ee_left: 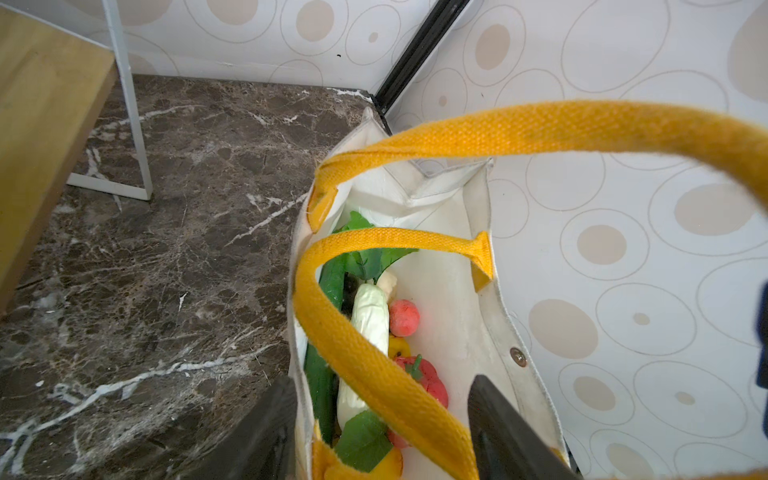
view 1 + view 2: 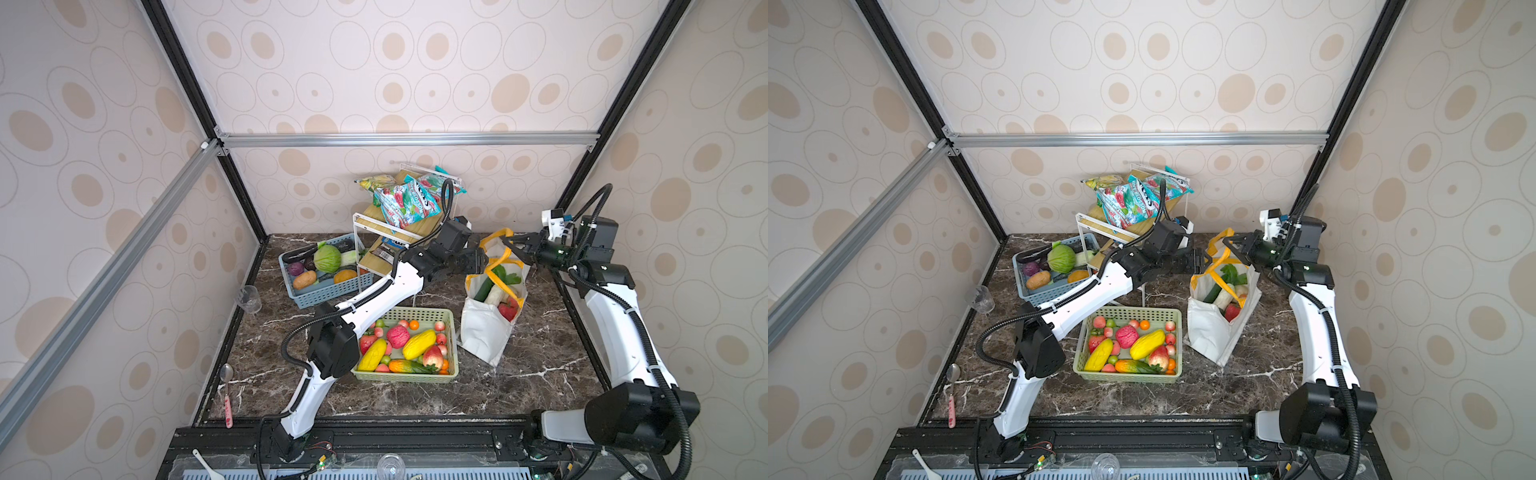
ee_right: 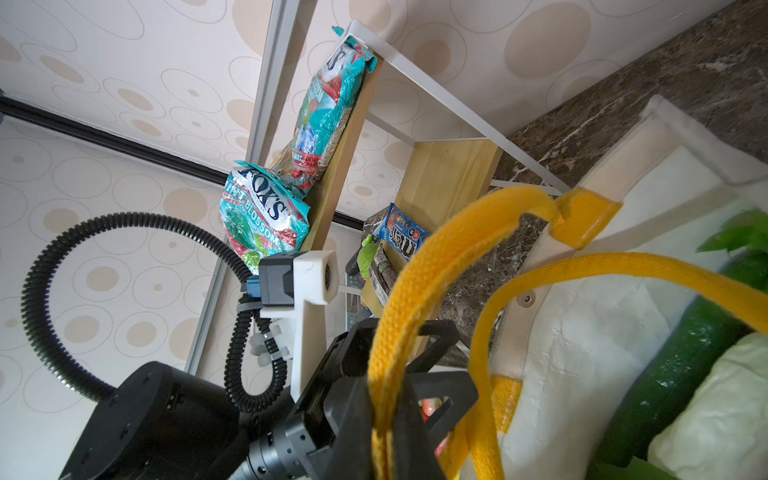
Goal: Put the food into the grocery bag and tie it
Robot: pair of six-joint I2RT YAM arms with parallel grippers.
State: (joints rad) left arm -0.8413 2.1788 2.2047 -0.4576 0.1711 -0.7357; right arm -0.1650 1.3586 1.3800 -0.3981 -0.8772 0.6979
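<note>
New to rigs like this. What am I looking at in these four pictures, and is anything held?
Two white robot arms with pincer grippers work at a marble table. Two pictures look down from overhead, nearly identical; two come from wrist cameras. On the table stand a white grocery bag holding toy food, a green basket and a blue basket of toy produce, and a rack with snack packets. The right gripper is shut on a yellow handle; the left gripper is open, straddling the bag's other handle.
</note>
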